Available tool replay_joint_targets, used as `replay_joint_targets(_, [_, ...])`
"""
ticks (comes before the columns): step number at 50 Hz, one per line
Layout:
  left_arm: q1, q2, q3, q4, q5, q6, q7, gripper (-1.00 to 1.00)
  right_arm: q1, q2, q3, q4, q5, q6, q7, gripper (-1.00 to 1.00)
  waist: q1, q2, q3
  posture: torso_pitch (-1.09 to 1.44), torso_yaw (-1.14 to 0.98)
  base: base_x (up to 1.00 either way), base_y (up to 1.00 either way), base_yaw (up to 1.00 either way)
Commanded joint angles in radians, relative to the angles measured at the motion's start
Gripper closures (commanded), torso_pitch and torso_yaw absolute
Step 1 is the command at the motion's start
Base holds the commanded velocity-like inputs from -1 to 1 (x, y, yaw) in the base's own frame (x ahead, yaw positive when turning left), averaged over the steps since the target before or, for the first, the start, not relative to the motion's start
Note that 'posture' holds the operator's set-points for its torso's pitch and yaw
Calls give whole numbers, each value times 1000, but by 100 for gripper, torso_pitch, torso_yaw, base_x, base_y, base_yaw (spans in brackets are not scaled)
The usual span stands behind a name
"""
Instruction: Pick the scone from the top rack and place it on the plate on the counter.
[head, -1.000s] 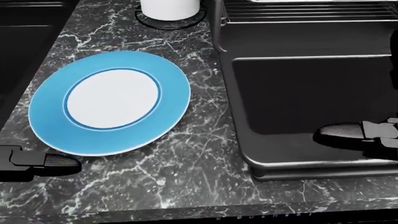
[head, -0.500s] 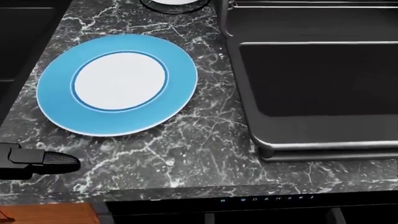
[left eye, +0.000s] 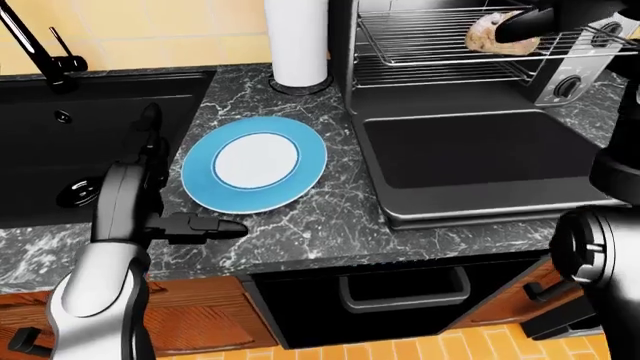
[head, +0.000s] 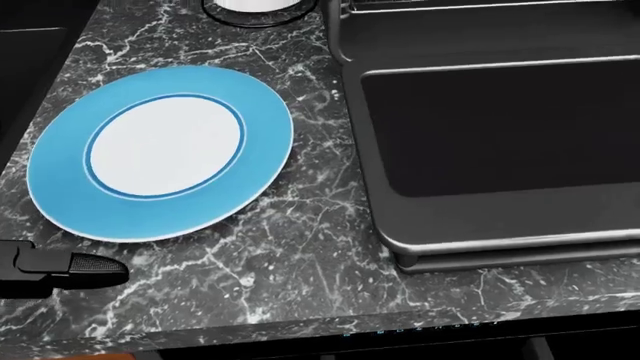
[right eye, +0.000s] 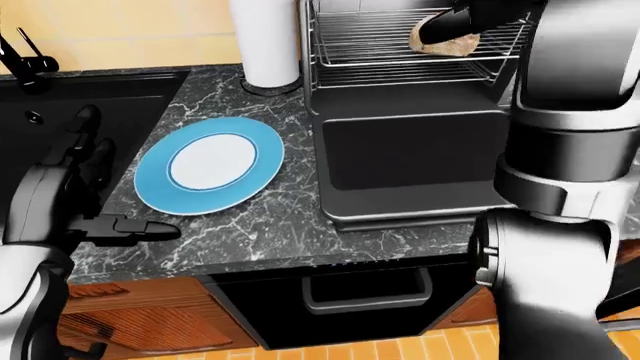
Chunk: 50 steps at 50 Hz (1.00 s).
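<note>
A tan scone (right eye: 447, 43) lies on the top wire rack (left eye: 430, 34) of the toaster oven, at the top right of both eye views. My right hand (left eye: 522, 27) is up at the rack, with one dark finger (right eye: 445, 25) stretched across the scone's top and not closed round it. The blue plate (head: 160, 150) with a white middle rests on the marble counter (left eye: 300, 225), left of the oven. My left hand (left eye: 172, 192) hangs open over the counter by the plate's left edge, and its thumb (head: 72, 268) shows at the head view's lower left.
The oven's door (left eye: 470, 150) lies folded down flat over the counter, right of the plate. A white paper roll (left eye: 297, 41) stands above the plate. A black sink (left eye: 70, 142) with a tap (left eye: 40, 45) fills the left. The counter's edge drops to cabinets below.
My right hand has gone from over the oven door, out of the head view, up to the rack. The head view has shifted a little. The left hand has stayed put.
</note>
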Motion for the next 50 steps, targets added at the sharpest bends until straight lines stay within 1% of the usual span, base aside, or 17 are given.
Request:
replay_joint_targets(1, [-17,10,10,-29,2,-33,7,-100,-47,9,-18,-2,-76,-42,10,-100,0,-2,-27,0,0,0,0,0])
replay_joint_targets(7, [-17,14,16,-37,-2,-26,4,-100,-69,46,-41,74,-125,-105,16,-100,0,1,-26,0,0,0,0,0])
replay_joint_targets(17, [-32,20,7,-29,1,-18,6,-100,-68,71,-46,104,-144,-102,28,-100,0,1,-21,0,0,0,0,0])
replay_joint_targets(28, [-10,14,14,-36,0,-29,4,-100,-63,101,-48,149,-119,-130,-8,-100,-3,3,-20,0,0,0,0,0])
replay_joint_targets(40, [-9,9,8,-16,5,-47,12,-100,-53,115,-45,162,-90,-135,-32,-100,-3,4,-23,0,0,0,0,0])
replay_joint_targets(50, [4,8,15,-27,3,-49,7,-100,-38,123,-46,165,-77,-130,-47,-100,-3,4,-26,0,0,0,0,0])
